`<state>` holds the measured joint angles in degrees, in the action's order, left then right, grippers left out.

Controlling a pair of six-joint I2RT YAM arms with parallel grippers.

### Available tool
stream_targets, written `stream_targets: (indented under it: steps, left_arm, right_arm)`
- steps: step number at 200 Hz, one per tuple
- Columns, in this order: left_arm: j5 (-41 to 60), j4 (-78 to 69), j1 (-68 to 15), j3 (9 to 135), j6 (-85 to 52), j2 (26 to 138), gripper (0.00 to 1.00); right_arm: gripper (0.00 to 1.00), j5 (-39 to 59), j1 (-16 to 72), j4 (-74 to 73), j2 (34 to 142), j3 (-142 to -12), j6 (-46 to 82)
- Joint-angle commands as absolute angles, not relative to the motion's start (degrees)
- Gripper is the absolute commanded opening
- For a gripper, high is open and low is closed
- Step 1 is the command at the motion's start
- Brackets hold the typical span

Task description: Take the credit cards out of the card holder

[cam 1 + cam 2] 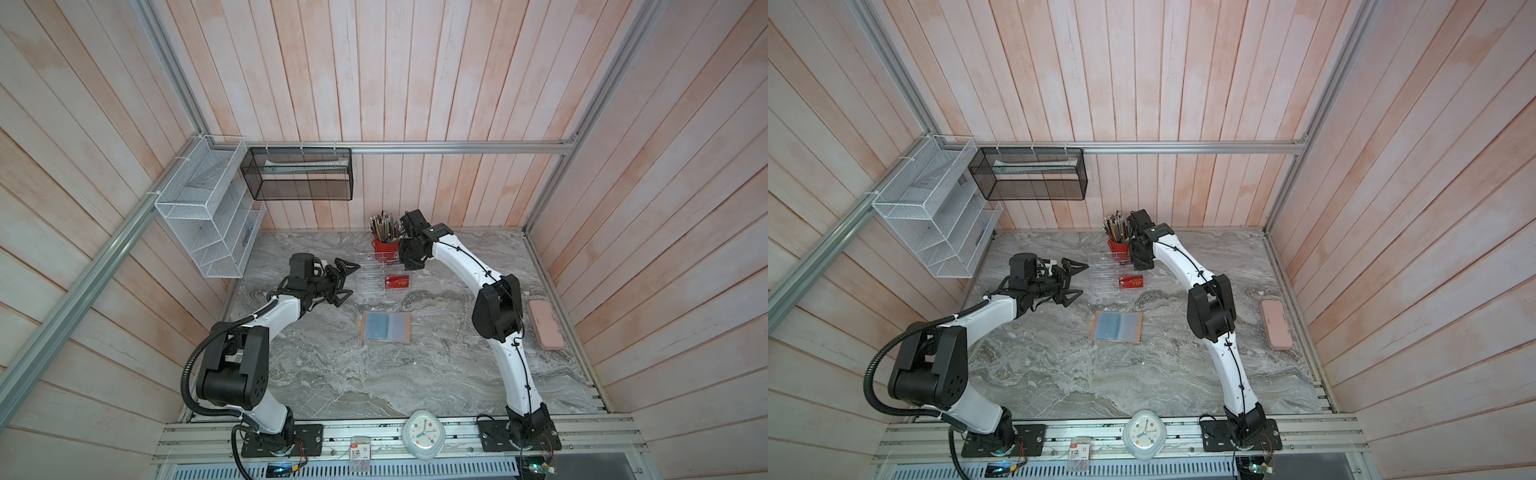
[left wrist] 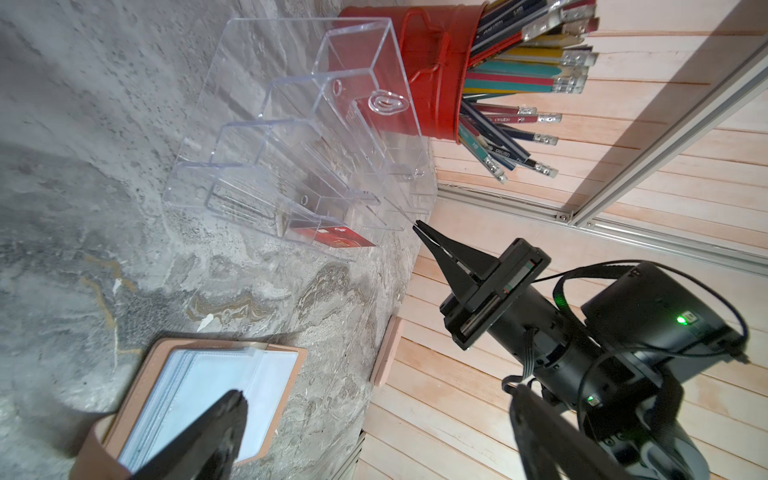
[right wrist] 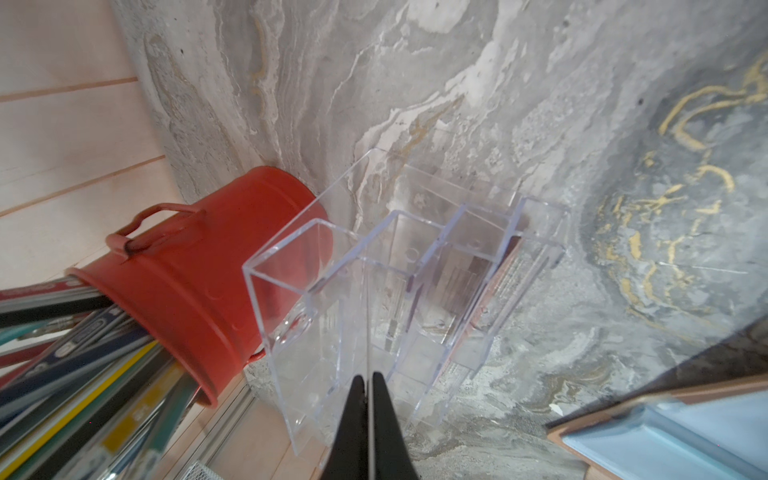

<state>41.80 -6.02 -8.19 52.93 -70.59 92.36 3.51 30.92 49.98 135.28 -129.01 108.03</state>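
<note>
The card holder (image 1: 386, 327) (image 1: 1118, 327) lies open and flat on the marble table, its tan cover framing pale blue sleeves (image 2: 216, 370) (image 3: 685, 424). One red credit card (image 1: 397, 283) (image 1: 1131, 283) (image 2: 336, 239) with gold "VIP" lettering stands in the lowest tier of a clear acrylic rack (image 1: 376, 274). My left gripper (image 1: 353, 280) (image 1: 1083, 279) (image 2: 378, 392) hovers wide open left of the rack, with nothing between its fingers. My right gripper (image 1: 410, 266) (image 1: 1140, 266) (image 3: 368, 378) points down at the rack's right end, shut on a thin card; the right wrist view shows it edge-on.
A red pot of pencils (image 1: 385, 245) stands right behind the rack, close to my right gripper. A pink case (image 1: 545, 324) lies at the right edge. A white clock (image 1: 423, 434) sits on the front rail. White (image 1: 208, 216) and black (image 1: 299, 174) wire baskets hang at the back left.
</note>
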Motion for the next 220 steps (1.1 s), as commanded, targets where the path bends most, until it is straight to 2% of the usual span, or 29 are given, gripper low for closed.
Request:
stream_targets:
  steps: [1, 220]
  left_arm:
    - [42.82, -7.43, -7.85, 52.05, -69.34, 93.21, 1.0]
    - [43.07, -6.77, -7.03, 51.59, -68.54, 93.42, 1.0]
  right_arm:
    - [0.0, 3.56, 30.8, 49.74, 137.51, -127.66, 108.72]
    - [0.0, 5.45, 30.75, 49.38, 141.38, -131.28, 106.48]
